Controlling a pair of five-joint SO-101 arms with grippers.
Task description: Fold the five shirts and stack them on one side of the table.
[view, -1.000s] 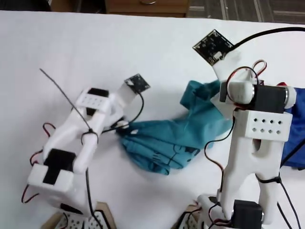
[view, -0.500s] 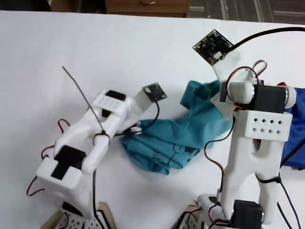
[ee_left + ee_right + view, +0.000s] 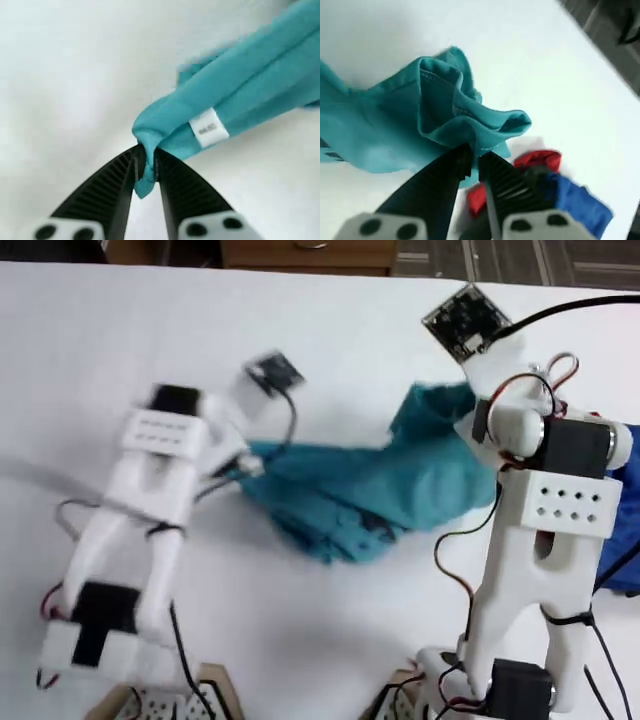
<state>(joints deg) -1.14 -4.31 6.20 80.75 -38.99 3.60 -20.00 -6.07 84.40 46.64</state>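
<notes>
A teal shirt [image 3: 370, 485] is stretched between both arms over the middle of the white table [image 3: 150, 330]. My left gripper [image 3: 146, 167] is shut on one bunched corner of the teal shirt [image 3: 235, 110], beside a small white label [image 3: 208, 128]. In the high view the left gripper [image 3: 248, 462] holds the shirt's left end. My right gripper [image 3: 473, 159] is shut on a folded edge of the teal shirt [image 3: 440, 105]. From above, that end lies under the right arm's wrist [image 3: 480, 430].
A blue shirt [image 3: 620, 525] lies at the table's right edge behind the right arm; the right wrist view shows the blue shirt [image 3: 580, 200] with a red one [image 3: 540, 162] beside it. A wooden cabinet [image 3: 310, 254] stands beyond the far edge. Bare table spreads left and back.
My left arm has swung left and back with the shirt corner, pulling the crumpled teal shirt out longer and flatter. The right arm has shifted slightly back.
</notes>
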